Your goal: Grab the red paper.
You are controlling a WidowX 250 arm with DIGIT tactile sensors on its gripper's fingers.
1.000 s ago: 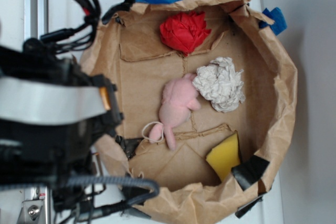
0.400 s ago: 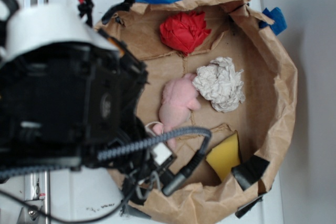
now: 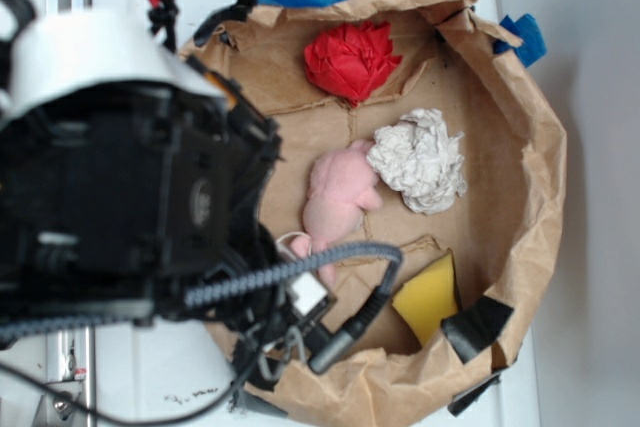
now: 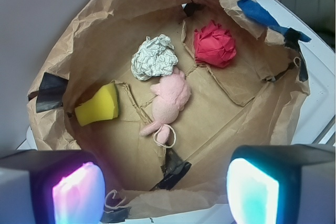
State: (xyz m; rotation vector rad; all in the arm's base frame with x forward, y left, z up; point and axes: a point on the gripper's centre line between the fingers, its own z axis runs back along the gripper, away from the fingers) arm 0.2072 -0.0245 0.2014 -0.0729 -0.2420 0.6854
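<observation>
Red paper [image 4: 214, 47] beyond pincer [image 4: 165, 190] fingertips

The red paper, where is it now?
In the wrist view the red paper lies at the far right of the brown paper bag, just right of the white paper ball.

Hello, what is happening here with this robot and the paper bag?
The robot arm hangs above a brown paper bag. Its claw is open and holds nothing. The red paper lies untouched at the far side of the bag, beside a white paper ball, a pink plush toy and a yellow sponge. The grab has not begun.
</observation>
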